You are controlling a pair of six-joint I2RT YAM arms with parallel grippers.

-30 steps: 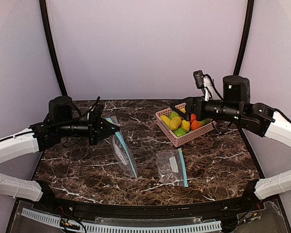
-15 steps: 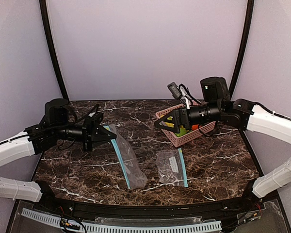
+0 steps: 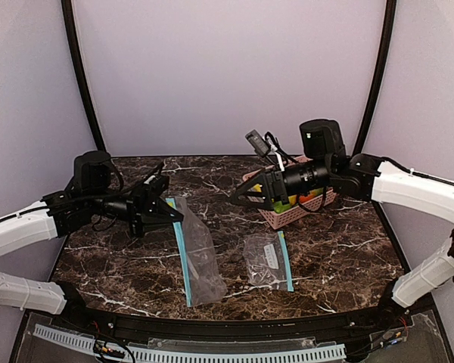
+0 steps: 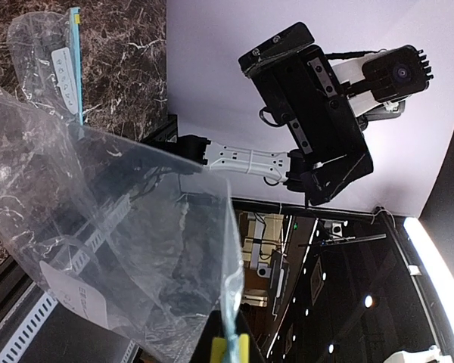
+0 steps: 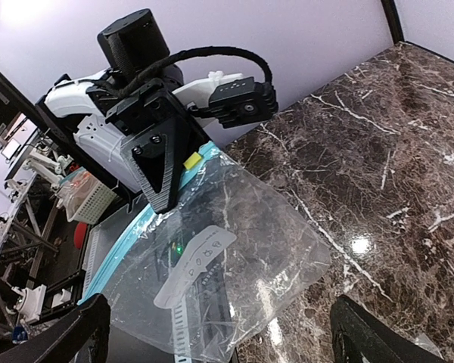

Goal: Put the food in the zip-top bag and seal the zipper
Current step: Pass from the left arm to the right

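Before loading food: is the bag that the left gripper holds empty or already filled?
Empty. The bag hanging from the left gripper is transparent throughout, with nothing inside it.

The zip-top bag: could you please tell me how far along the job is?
Done: the left hand is shut on the bag's zipper edge, holding it up. In hand: the open right hand faces the bag, carrying nothing. Left: the food sits in the basket, none in the bag, so filling and sealing remain.
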